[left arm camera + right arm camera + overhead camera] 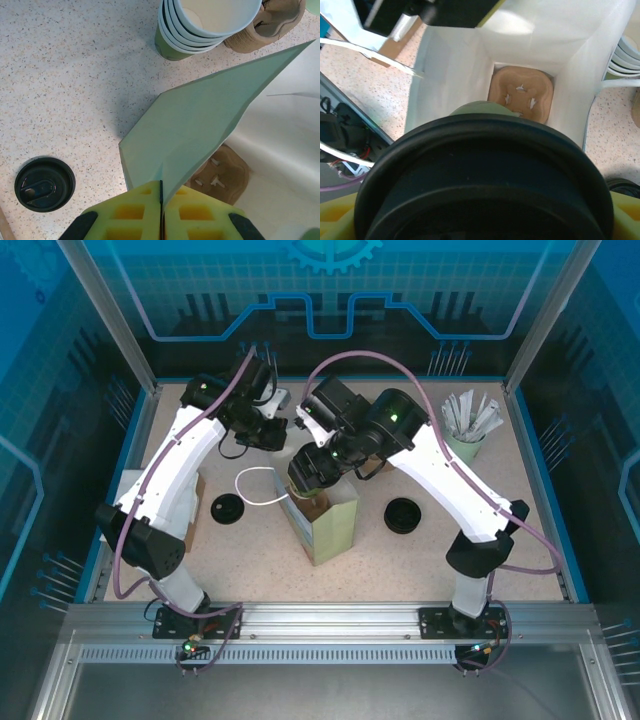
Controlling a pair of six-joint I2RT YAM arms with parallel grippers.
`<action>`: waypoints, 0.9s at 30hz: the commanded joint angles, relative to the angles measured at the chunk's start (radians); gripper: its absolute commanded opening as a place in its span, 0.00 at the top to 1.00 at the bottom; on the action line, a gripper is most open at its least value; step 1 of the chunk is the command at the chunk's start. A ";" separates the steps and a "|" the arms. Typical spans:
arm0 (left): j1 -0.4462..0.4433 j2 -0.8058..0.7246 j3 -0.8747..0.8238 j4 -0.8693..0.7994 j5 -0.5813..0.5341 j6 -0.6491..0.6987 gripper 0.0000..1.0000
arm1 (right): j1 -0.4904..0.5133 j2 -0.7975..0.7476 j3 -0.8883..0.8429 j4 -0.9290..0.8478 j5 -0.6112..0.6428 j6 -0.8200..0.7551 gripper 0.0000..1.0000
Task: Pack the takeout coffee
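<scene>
On speckled beige tabletop (420, 562): pinching wall of pale-green paper bag (335, 530) in closed left gripper (161, 200); holding black-lidded green paper cup (485, 175) in wide right gripper (310, 473) above bag mouth, brown cardboard carrier (522, 95) inside

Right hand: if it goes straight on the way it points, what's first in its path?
The right hand holds the lidded takeout coffee, pointing down into the open paper bag. First in line is probably the brown cup carrier on the bag floor; depth is unclear.
</scene>
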 commanded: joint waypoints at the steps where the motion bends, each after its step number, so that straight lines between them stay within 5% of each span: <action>1: -0.008 -0.009 -0.002 -0.014 -0.004 -0.024 0.92 | 0.009 0.022 0.002 -0.047 0.027 -0.016 0.23; 21: -0.012 -0.018 -0.028 -0.004 0.001 -0.048 0.91 | 0.033 0.024 -0.053 0.009 -0.067 -0.008 0.24; 27: -0.013 -0.031 -0.043 0.008 0.006 -0.030 0.91 | 0.025 0.035 -0.076 -0.026 -0.010 -0.013 0.24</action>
